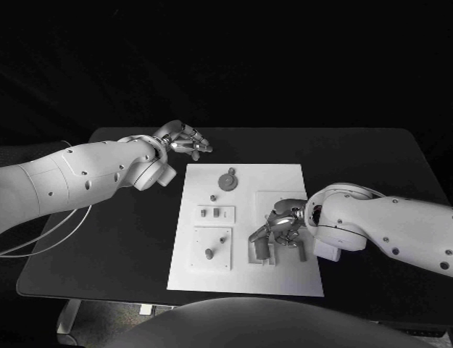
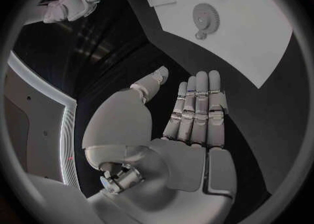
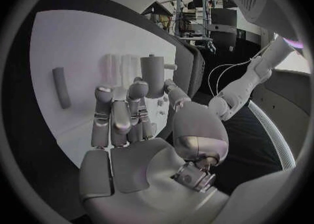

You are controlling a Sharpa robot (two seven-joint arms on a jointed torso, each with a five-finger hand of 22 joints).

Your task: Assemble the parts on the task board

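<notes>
Right hand (image 1: 280, 226) is down on the near right part of the task board (image 1: 289, 177), fingers reaching over a raised fixture there. From its own wrist view, a short cylindrical part (image 3: 153, 73) stands right at the fingertips (image 3: 138, 92), thumb close beside it. It is truly pinched, not only touched; the fingers are bent, closed on it with the thumb.

Over to the left hand (image 1: 185, 140): it hovers off the board's far left corner, above the bare bench (image 1: 122, 239), fingers straight and together, palm empty, holding nothing.

Out on the board, the gear (image 1: 227, 179) lies flat near the far end, and small pegs (image 1: 209, 254) stand in the left-hand plates, untouched.

My read: the step in hand is seating that cylinder at the right fixture. Next move calls for setting it down in the fixture, kept upright, then letting go, without the other fingers knocking the fixture. The left hand looks free to steady the board.
</notes>
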